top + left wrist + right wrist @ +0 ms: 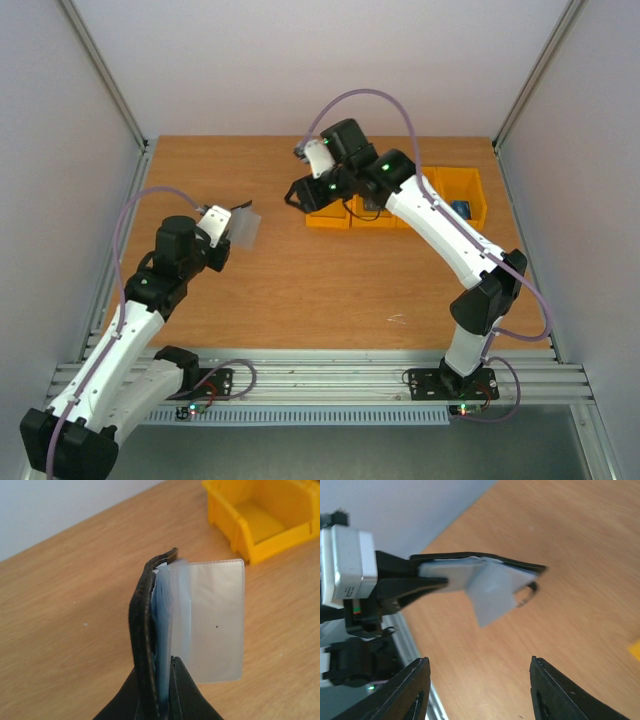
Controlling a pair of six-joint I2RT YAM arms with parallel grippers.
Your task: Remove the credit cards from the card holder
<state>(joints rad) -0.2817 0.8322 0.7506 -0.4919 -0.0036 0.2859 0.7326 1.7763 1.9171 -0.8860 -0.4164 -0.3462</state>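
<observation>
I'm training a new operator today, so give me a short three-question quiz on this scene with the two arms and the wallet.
1. True or false: the left fingers are shut on the card holder, holding it up off the table.
2. Pick one. The right fingers are: A) open with nothing between them, B) shut on a red card, C) shut on the card holder.
3. Fill in the blank: the bin on the table beyond the card holder is ___ in colour.

Key: 1 true; 2 A; 3 yellow.
</observation>
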